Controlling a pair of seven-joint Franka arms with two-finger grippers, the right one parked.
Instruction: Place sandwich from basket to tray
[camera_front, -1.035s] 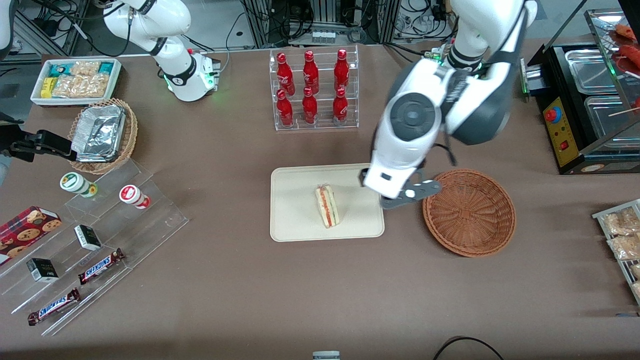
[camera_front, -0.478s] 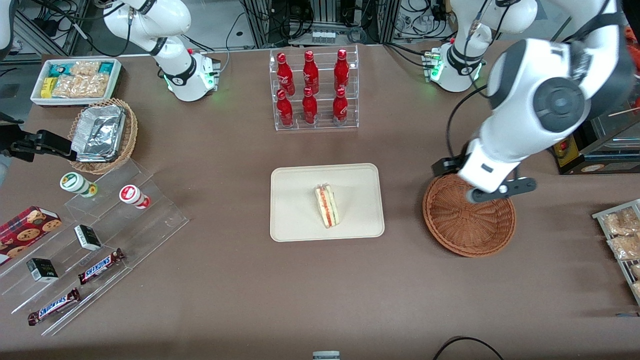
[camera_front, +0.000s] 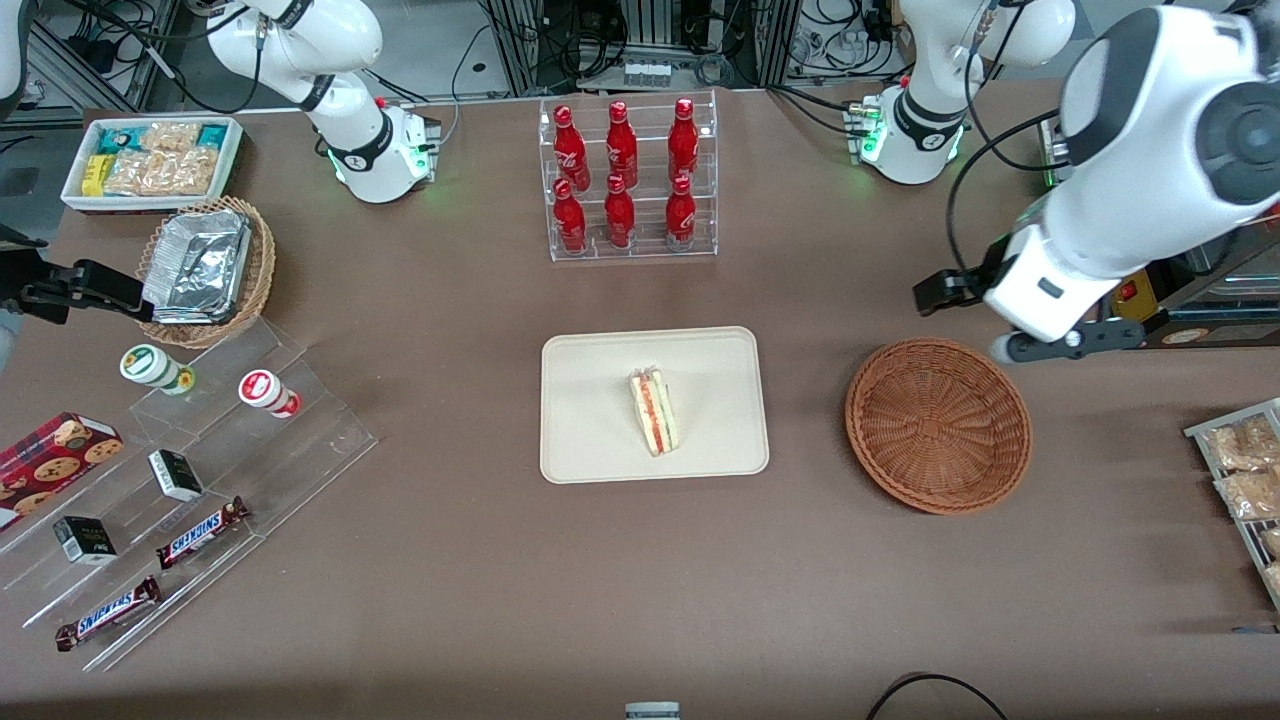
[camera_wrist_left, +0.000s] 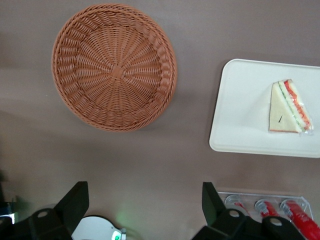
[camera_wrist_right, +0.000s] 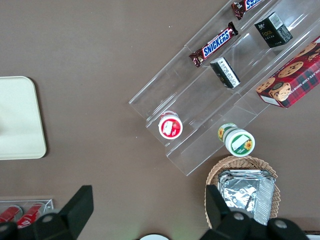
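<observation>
Cream-beige rectangular tray (camera_front: 600, 360) carries the triangular white-bread sandwich (camera_front: 653, 412); reddish-brown wicker basket (camera_front: 938, 425), at its three o'clock, sits empty. Hand (camera_wrist_left: 145, 200) hangs wide open, empty, above. Placement looks finished; parking remains.

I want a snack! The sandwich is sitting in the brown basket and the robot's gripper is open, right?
Not quite. The sandwich lies on the tray, and the basket holds nothing, as the front view shows. The gripper is open, up above the table.

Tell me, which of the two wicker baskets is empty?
The reddish-brown basket beside the tray, near the tool above the table; it holds nothing. The tan basket holds foil containers.
</observation>
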